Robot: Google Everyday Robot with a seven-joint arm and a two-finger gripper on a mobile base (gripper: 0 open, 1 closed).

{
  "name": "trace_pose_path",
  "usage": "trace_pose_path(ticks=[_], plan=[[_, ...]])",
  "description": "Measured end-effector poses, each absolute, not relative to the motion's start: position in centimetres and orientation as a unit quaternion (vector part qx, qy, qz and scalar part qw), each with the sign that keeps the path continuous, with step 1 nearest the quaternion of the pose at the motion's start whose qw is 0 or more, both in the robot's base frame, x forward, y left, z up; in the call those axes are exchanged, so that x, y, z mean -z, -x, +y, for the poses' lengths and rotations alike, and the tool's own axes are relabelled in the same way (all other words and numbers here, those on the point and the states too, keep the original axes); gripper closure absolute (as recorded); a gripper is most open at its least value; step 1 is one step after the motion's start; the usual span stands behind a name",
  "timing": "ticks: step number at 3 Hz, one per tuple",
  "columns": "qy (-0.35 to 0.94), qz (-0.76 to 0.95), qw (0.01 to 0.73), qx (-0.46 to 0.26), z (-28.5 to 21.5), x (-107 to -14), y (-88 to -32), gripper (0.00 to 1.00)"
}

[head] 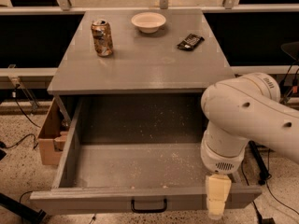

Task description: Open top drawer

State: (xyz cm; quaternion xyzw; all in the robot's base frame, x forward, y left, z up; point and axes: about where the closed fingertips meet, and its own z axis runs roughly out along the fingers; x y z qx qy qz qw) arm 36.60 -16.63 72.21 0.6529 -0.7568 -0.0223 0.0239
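The top drawer (93, 200) sits pulled well out under the tabletop (154, 69), its long front running left to right. My gripper (217, 199) hangs at that front's right end, so the small black bar handle (148, 205) lies to its left; I cannot tell whether the gripper is open or closed. The drawer is flat grey board, its floor dusted with pale crumbs.

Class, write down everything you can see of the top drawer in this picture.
The top drawer is grey, matt, box-shaped, and stands pulled far out beneath the grey tabletop. A small black bar handle sits at the centre of its front. Its floor is speckled with pale crumbs. The robot's claw hangs over the front's right end; whether they touch cannot be told.
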Motion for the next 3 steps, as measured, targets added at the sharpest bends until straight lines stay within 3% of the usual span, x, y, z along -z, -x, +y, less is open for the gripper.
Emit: trace_pose_path(ticks=[3], plan=[[-0.645, -0.759, 0.031, 0.082, -17.4, -68.1, -34.1, 0.72]])
